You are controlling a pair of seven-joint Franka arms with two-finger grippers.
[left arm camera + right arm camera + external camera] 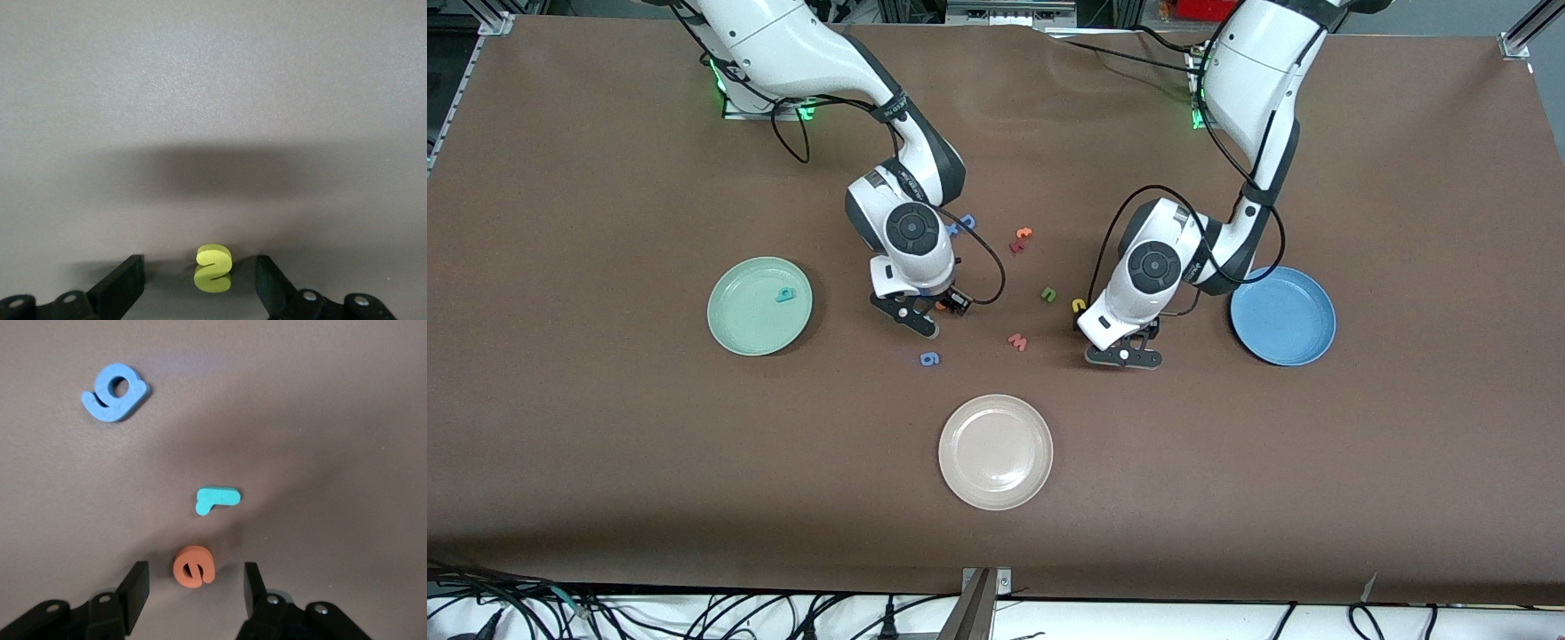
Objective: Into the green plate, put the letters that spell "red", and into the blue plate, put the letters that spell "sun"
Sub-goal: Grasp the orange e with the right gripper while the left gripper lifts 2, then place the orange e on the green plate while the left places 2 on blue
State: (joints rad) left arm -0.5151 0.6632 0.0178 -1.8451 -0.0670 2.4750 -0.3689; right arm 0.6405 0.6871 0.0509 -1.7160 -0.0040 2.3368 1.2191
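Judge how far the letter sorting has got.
Done: teal d lies in the green plate. In hand: right gripper straddles the orange e; left gripper straddles the yellow s, neither lifted. Left: the other letters; blue plate empty.

The "d" (pixel 785 295) lies in the green plate (pixel 740 331).

Mint-green plate (pixel 736 324), blue plate (pixel 1303 333), orange "e" (pixel 193 566), teal "r" (pixel 217 499), seemingly yellow "s" (pixel 213 267).

matt foam "e" (pixel 194 566), glossy green plate (pixel 731 333)
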